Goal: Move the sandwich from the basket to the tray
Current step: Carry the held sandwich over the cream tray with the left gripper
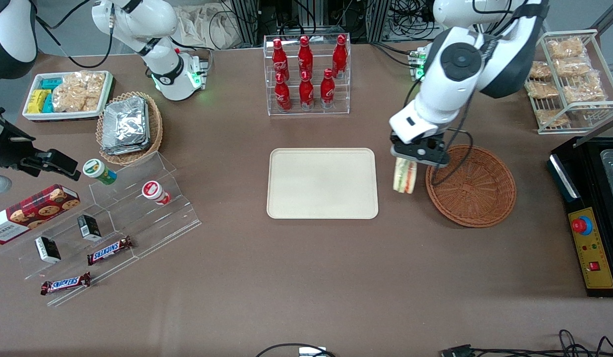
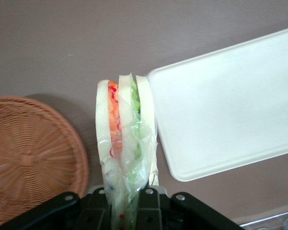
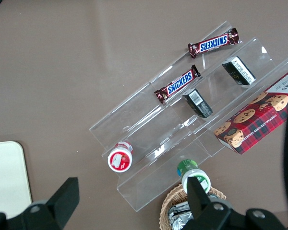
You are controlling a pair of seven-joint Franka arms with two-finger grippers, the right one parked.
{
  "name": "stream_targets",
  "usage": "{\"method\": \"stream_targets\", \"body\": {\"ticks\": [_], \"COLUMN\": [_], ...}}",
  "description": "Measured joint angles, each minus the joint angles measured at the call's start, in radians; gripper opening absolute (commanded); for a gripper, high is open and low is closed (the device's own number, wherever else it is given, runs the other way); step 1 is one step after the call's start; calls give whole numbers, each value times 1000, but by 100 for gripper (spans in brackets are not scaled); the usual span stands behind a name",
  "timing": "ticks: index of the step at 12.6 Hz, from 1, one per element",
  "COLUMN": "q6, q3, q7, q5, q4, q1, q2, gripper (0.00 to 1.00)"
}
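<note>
Gripper (image 1: 413, 159) fingers pinch the sandwich (image 1: 405, 177) by its wrap, between basket (image 1: 472, 186) and tray (image 1: 322, 183); slippage risks a counter (image 1: 306, 277) drop.

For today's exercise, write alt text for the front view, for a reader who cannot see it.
The left arm's gripper holds the wrapped sandwich above the brown table, between the empty wicker basket and the bare cream tray. A clear rack of red bottles stands farther from the camera than the tray.
</note>
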Motion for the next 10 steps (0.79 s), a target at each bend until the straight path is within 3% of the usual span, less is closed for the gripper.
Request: {"method": "stream_targets", "body": {"ticks": [4,10], "q6": [75,212], "q3": [-84,-86], "q7": [-128,-417], "q5": [25,241], "q4": [15,17], "q1": [-25,-94], "q2": [101,309], "gripper": [0,0]}}
